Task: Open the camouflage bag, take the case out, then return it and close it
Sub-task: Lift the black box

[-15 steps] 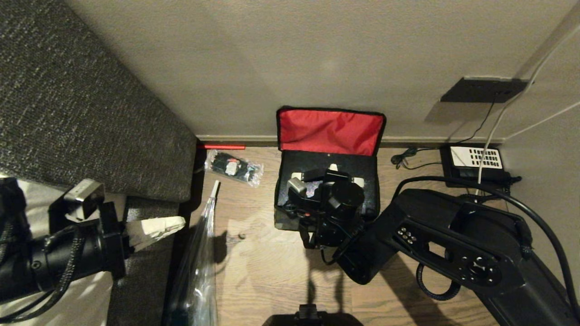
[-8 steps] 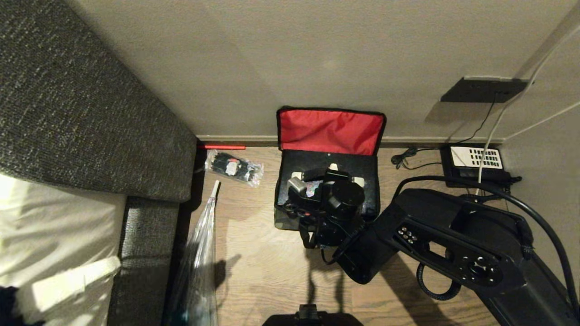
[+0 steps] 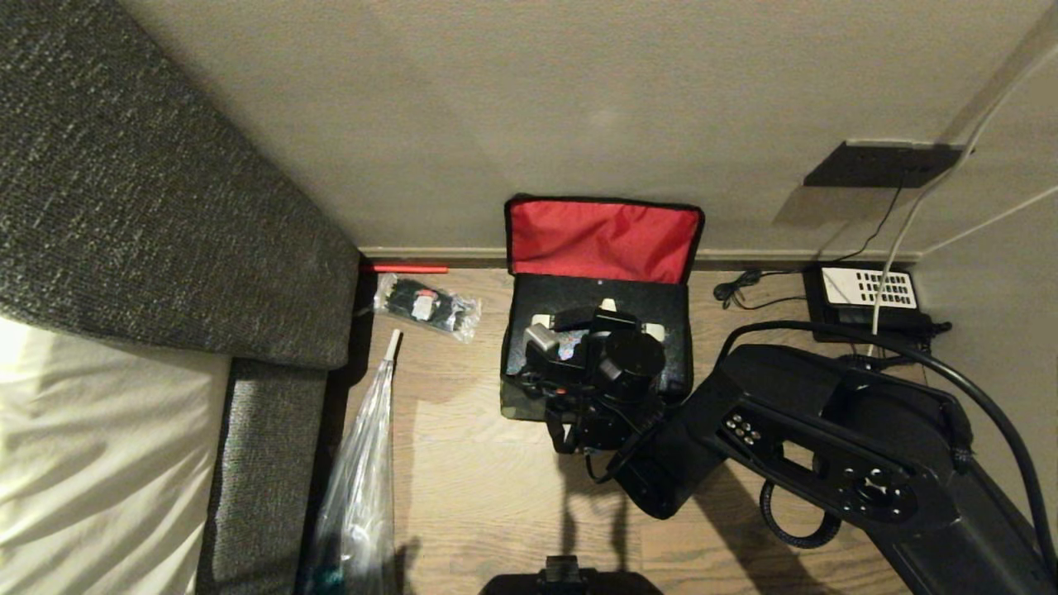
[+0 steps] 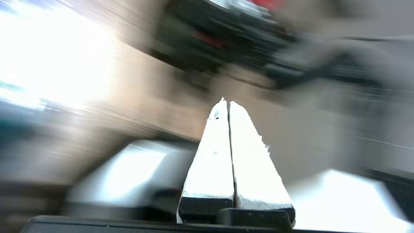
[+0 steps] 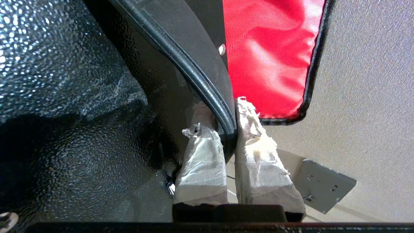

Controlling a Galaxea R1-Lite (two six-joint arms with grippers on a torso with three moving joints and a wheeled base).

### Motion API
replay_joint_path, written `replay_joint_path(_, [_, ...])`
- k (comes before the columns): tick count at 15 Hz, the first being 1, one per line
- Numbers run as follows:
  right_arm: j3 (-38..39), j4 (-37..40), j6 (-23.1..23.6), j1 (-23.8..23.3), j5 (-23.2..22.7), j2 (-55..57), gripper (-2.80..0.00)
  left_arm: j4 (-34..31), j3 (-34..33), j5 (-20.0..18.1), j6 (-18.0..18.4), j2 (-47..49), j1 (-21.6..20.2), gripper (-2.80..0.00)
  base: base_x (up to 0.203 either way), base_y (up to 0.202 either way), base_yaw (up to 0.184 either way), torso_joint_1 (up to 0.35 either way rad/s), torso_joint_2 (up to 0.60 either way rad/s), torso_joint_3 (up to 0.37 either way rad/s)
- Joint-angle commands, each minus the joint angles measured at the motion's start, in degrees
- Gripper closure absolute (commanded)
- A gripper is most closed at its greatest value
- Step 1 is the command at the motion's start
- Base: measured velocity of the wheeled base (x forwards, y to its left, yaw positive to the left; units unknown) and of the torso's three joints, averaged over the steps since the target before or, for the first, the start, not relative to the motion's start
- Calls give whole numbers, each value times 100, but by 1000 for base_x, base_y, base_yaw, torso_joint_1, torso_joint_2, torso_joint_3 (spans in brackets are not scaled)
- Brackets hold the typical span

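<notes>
Gone from the head view's lower left, the left tool (image 4: 228,103) is pressed together; the right tool (image 5: 226,129) pinches the black rectangular hard case's (image 3: 595,330) handle (image 5: 197,77), directly above the open camouflage fabric bag (image 3: 603,240) at centre frame

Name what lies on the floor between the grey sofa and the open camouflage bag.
In the head view, a clear packet of black ties lies on the wooden floor between the sofa and the camouflage bag, with a folded clear plastic umbrella nearer the robot.
</notes>
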State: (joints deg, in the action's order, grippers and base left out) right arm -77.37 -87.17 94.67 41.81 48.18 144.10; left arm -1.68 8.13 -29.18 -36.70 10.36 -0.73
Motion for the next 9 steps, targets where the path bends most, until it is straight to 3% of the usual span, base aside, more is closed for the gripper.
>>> replay_joint_path(1, [3,-49,51,3,25,29,0,-100,-381,2118,2017,-341,20,0,0,0,0,0,0,0])
replay_joint_path(3, [-15,-49,60,3,34,12,0,-191,-520,2971,2943,-598,28,0,0,0,0,0,0,0])
replay_joint_path(4, [-23,-49,69,12,77,-5,0,-215,-535,3016,3301,-627,29,0,0,0,0,0,0,0])
replay_joint_path(7, [-32,-49,69,92,104,-13,0,-226,-630,2959,3769,-935,29,0,0,0,0,0,0,0])
replay_joint_path(9, [-30,-49,60,142,122,19,0,-168,-663,2927,3813,-1036,29,0,0,0,0,0,0,0])
